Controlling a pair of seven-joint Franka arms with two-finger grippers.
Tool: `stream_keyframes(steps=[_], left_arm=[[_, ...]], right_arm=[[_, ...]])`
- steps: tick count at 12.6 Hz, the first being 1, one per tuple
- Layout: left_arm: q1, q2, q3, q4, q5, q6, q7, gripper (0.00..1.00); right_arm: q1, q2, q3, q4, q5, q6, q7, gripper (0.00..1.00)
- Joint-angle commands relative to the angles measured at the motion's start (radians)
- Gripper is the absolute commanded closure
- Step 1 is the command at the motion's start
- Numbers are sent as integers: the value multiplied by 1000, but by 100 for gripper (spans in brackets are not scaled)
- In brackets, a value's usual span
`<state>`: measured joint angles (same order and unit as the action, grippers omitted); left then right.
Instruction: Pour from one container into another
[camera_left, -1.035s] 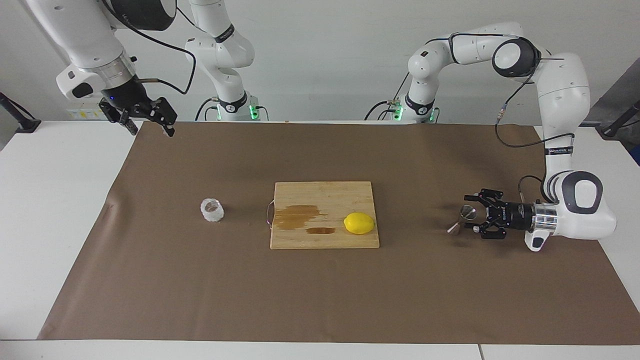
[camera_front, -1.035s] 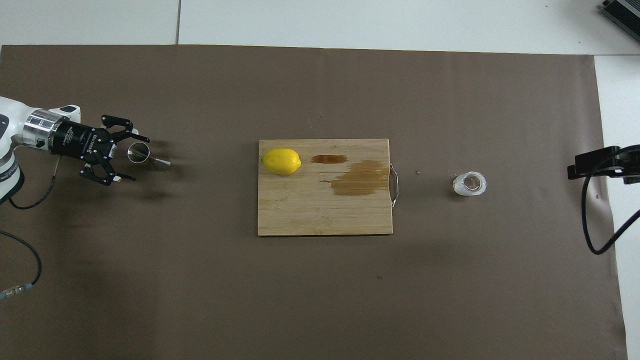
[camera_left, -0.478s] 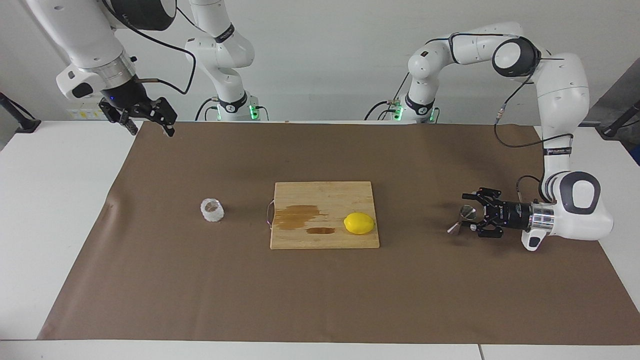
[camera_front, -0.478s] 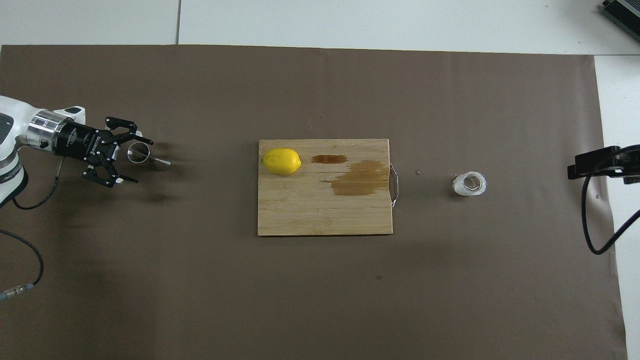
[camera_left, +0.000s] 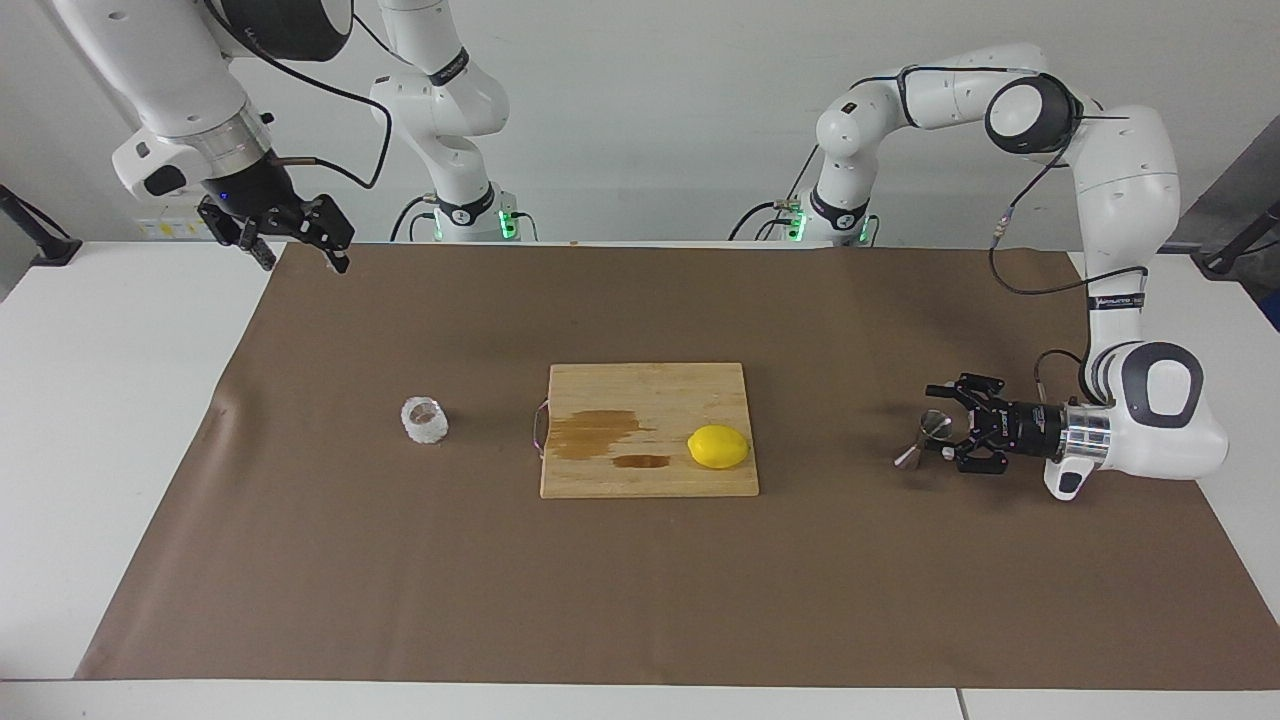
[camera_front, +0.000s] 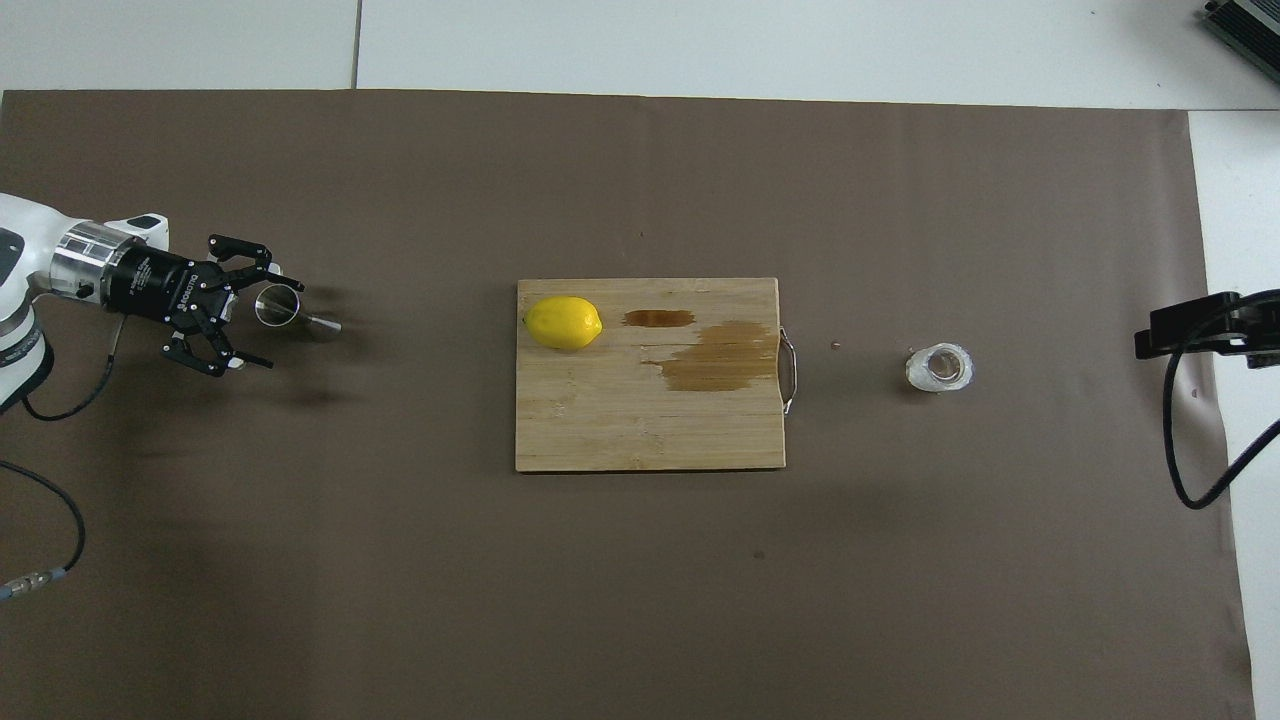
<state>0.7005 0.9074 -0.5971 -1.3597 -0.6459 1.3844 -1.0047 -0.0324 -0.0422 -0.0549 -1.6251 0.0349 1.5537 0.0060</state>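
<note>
The clear faceted glass cup (camera_left: 424, 420) (camera_front: 939, 367) stands alone on the brown mat toward the right arm's end. The small silver jigger (camera_left: 925, 440) (camera_front: 293, 311) sits on the mat toward the left arm's end and looks tilted. My left gripper (camera_left: 946, 424) (camera_front: 280, 325) lies low and level beside it, open, with the jigger's upper cone between its fingers. I cannot tell whether they touch it. My right gripper (camera_left: 300, 255) hangs open and high over the mat's edge at the right arm's end, holding nothing.
A wooden cutting board (camera_left: 650, 390) (camera_front: 600, 420) with a metal handle lies mid-table. It carries a yellow lemon (camera_left: 718, 446) (camera_front: 563, 322) and a brown wet stain (camera_left: 595, 433) (camera_front: 720, 355). A loose black cable (camera_front: 1185, 450) hangs by the right gripper.
My left gripper has barely moved and stayed open. The jigger, the glass cup and the right arm have not visibly moved.
</note>
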Motion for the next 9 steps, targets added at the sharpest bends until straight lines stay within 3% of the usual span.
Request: stream_keyframes(steps=[1,9], left_arm=[[11,7,-12,1,12,-5,-5,0],[11,7,-13,1,12,39,-3,13]], right_arm=[[-3,-1,1,10,16,-20,9,0],[-3,-1,1,11,16,-20,9,0]])
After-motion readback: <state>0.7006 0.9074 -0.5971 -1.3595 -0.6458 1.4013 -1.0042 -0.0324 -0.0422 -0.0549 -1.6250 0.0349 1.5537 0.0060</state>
